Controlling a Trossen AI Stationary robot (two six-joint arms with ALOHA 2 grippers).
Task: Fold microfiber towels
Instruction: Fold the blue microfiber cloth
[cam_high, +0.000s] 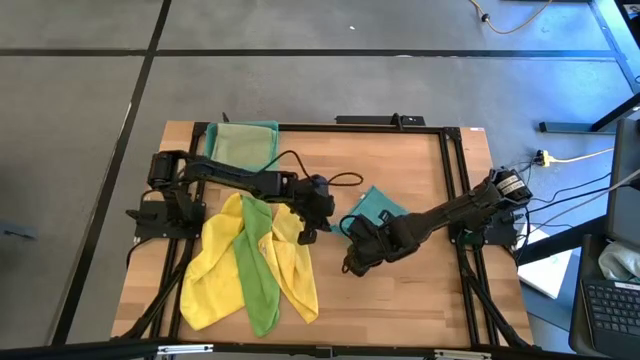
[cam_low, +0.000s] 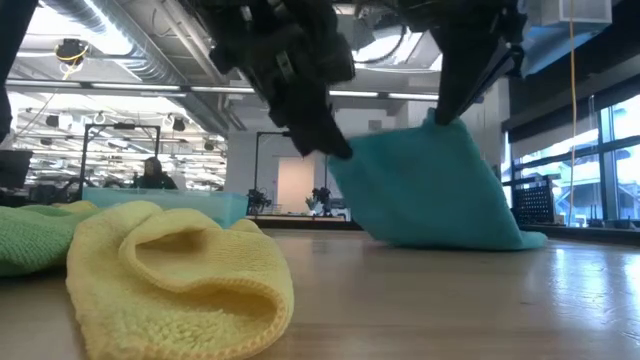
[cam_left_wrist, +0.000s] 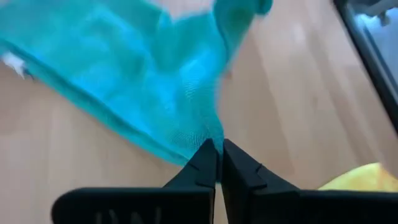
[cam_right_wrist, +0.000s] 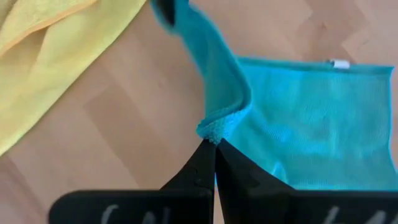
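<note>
2 grippers pinch the soft teal microfiber towel (cam_high: 378, 207) at frame centre: left gripper (cam_left_wrist: 216, 149) and right gripper (cam_right_wrist: 214, 144), each clamped on an edge.

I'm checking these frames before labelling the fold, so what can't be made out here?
- High view: most of the teal towel is covered by the left gripper and right gripper.
- Low view: both grippers' arms are cut off by the top edge; the bright green towel is partly behind the yellow towel.
- Left wrist view: blurred, so the teal towel's folds are unclear.
</note>
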